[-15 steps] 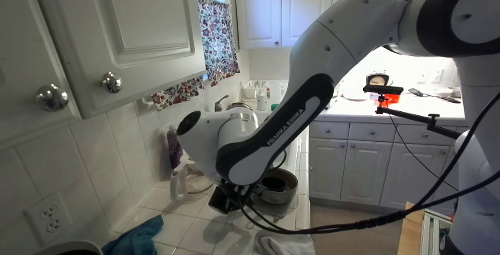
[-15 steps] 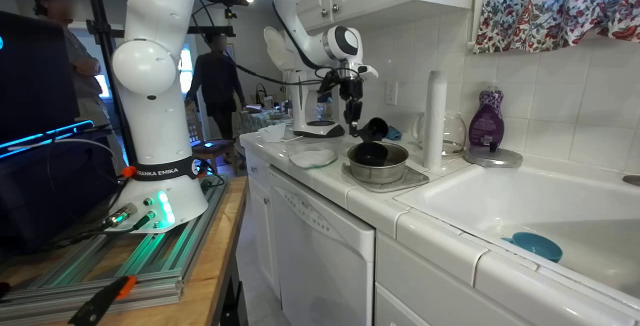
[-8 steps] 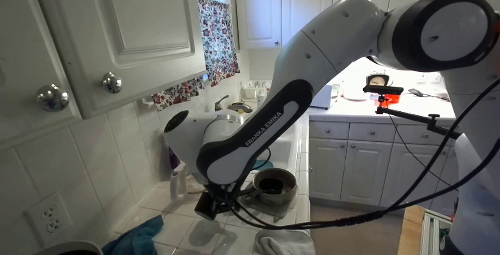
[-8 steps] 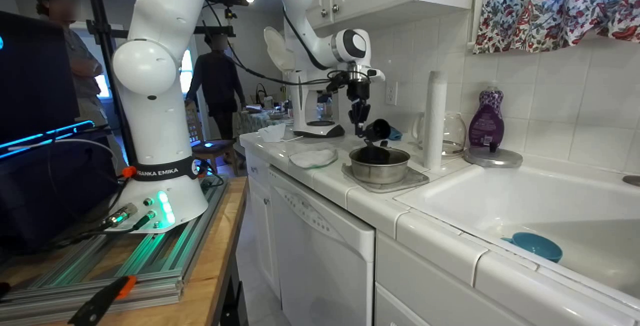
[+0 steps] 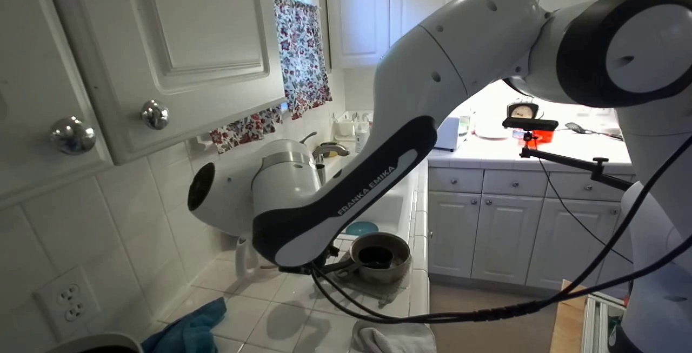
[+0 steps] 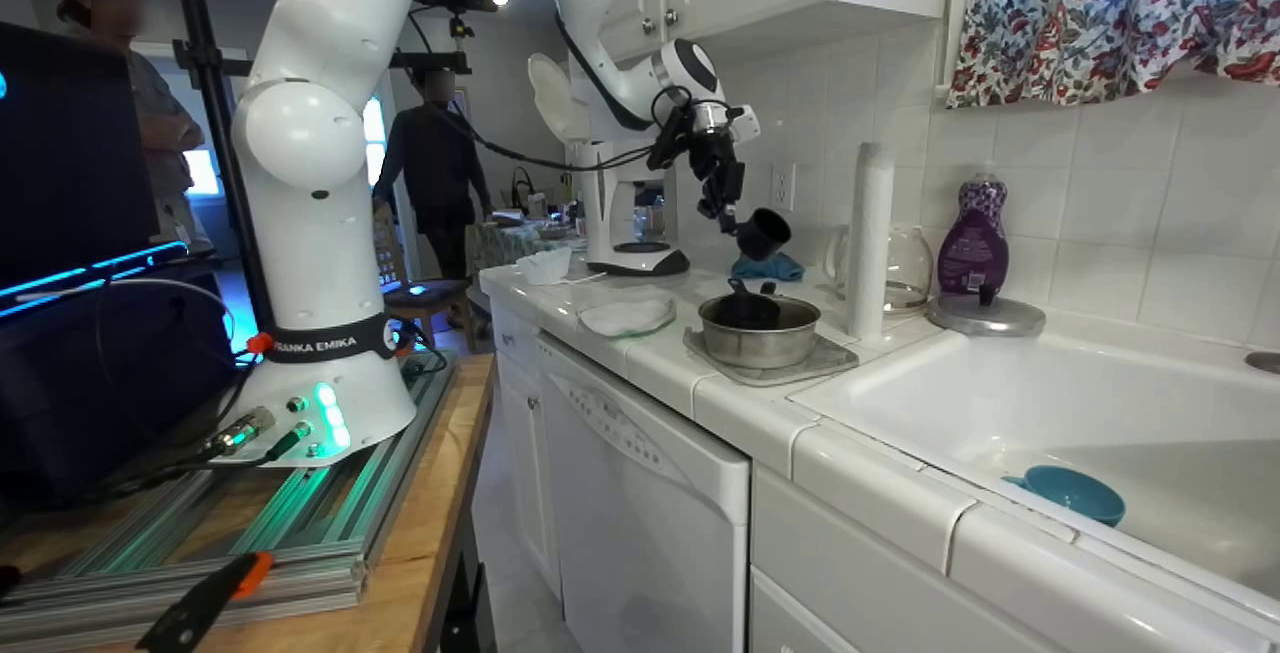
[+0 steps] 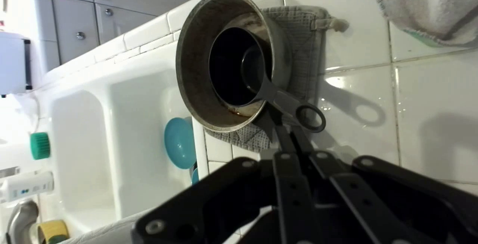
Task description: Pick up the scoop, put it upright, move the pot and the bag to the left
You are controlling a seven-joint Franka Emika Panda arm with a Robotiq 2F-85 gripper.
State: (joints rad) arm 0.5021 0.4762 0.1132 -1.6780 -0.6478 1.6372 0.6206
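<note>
One gripper (image 7: 291, 132), jaws nearly together, pinches a tilted black scoop (image 6: 763, 235) above the counter (image 5: 330, 315); I can see its round mouth, while the handle is hidden. Below and apart from it, a second scoop (image 7: 239, 68) sits in the grey pot (image 6: 768, 348), handle across the rim. Under that pot lies a quilted pad (image 6: 826, 358), and beyond, in the sink (image 6: 1150, 383), a blue cup (image 6: 1075, 493).

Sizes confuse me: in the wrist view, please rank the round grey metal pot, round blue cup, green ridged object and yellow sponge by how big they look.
1. Round grey metal pot
2. Round blue cup
3. Green ridged object and yellow sponge, too alike to rank
</note>
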